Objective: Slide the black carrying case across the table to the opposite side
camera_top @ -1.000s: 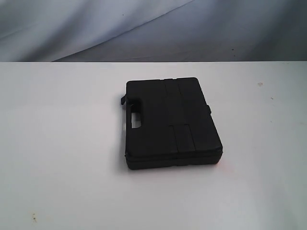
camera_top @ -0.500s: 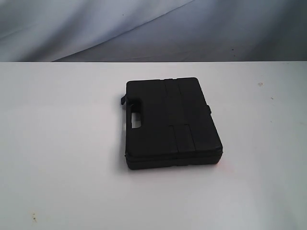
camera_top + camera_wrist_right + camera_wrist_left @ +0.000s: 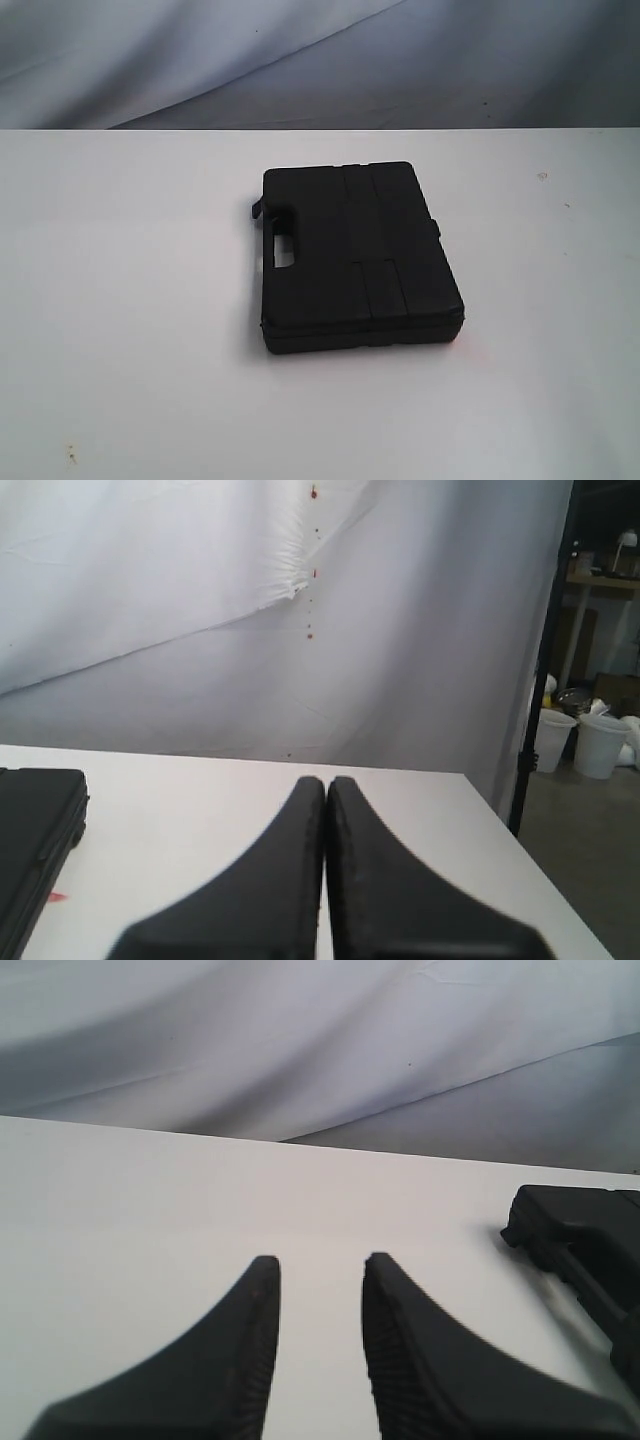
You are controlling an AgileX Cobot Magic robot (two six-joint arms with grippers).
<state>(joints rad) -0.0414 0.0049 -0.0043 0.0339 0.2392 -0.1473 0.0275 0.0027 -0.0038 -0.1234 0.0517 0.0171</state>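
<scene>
the black case is lying flat around mid-desk, with its handle cutout facing left. Neither hand is touching it, and neither is showing in the exterior view. The left hand is spread and empty, case well apart from its fingertips. The right hand is pressed together, pinching nothing, also clear of the case.

I'm suggesting a push, not a grip. Pressed-together fingers are looking like the better pusher. Aim low on a side wall, near its middle, so the case isn't yawing. Keep it slow and flat on the desk.
</scene>
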